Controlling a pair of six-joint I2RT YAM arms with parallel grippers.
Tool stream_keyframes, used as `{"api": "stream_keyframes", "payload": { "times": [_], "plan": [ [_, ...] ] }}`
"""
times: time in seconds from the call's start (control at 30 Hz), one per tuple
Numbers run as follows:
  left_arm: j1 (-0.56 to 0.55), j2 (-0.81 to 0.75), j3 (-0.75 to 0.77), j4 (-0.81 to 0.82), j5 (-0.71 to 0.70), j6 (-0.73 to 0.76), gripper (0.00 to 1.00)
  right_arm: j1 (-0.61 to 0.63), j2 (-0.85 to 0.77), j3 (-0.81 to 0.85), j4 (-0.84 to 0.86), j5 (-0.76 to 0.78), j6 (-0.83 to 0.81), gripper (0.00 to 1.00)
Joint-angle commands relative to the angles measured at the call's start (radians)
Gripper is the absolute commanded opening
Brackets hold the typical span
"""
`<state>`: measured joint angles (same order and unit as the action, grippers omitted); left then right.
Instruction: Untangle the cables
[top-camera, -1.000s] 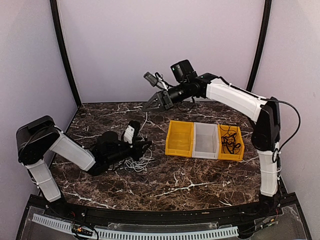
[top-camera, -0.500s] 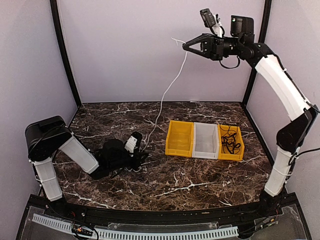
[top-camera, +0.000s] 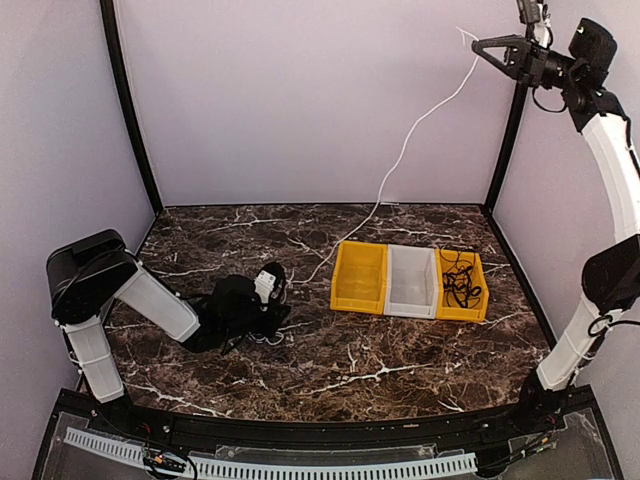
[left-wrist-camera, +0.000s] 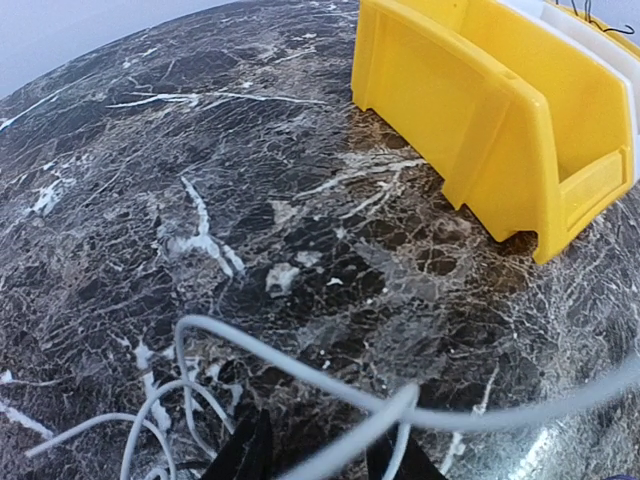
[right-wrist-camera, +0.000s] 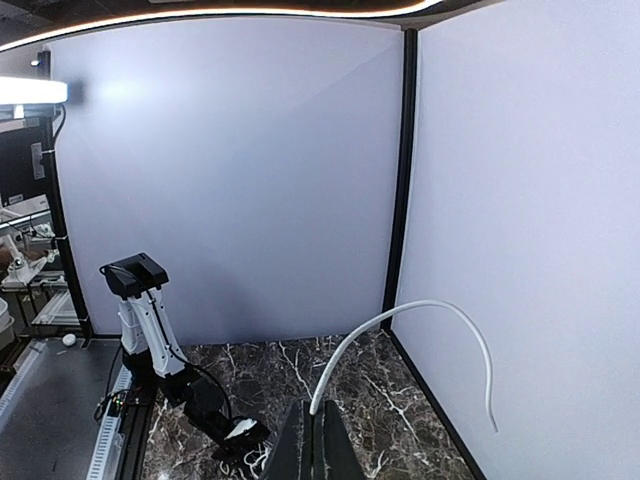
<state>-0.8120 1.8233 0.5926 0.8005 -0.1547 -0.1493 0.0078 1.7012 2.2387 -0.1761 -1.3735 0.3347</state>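
Note:
A white cable (top-camera: 400, 160) runs in a loose curve from my raised right gripper (top-camera: 480, 46) down to a small clump of white cables (top-camera: 262, 335) on the table. The right gripper (right-wrist-camera: 313, 432) is shut on this cable (right-wrist-camera: 420, 310); its free end arcs off past the fingertips. My left gripper (top-camera: 272, 312) lies low on the table over the clump. In the left wrist view, its fingers (left-wrist-camera: 250, 455) stand apart at the bottom edge, with grey-white strands (left-wrist-camera: 300, 365) crossing between them. Black cables (top-camera: 460, 275) lie in the right yellow bin.
Three bins stand in a row right of centre: a yellow bin (top-camera: 358, 278), a white bin (top-camera: 412, 285) and a second yellow bin (top-camera: 478, 300). The near yellow bin (left-wrist-camera: 480, 110) is close ahead of the left gripper. Walls and black corner posts (top-camera: 510, 130) enclose the table.
The right arm has swung up and to the far right, drawing the white cable out of the clump into a long line. The left gripper has stayed low at the clump.

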Motion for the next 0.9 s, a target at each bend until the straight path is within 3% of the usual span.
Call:
{"api": "stream_keyframes", "payload": {
  "times": [0.0, 0.2, 0.4, 0.77, 0.87],
  "plan": [
    [-0.001, -0.036, 0.023, -0.113, -0.098, 0.002, 0.34, -0.065, -0.062, -0.042, 0.275, -0.035, 0.196, 0.00],
    [0.005, -0.086, 0.010, -0.180, -0.181, 0.000, 0.34, -0.146, -0.098, -0.049, 0.314, -0.019, 0.211, 0.00],
    [0.077, -0.179, -0.038, -0.237, -0.235, -0.029, 0.34, -0.319, -0.104, -0.082, 0.691, -0.017, 0.523, 0.00],
    [0.130, -0.274, -0.073, -0.369, -0.278, -0.100, 0.38, -0.363, -0.118, -0.114, 0.689, 0.021, 0.507, 0.00],
    [0.129, -0.290, -0.080, -0.387, -0.306, -0.095, 0.46, -0.375, -0.110, -0.086, 0.686, 0.032, 0.503, 0.00]
  ]
}}
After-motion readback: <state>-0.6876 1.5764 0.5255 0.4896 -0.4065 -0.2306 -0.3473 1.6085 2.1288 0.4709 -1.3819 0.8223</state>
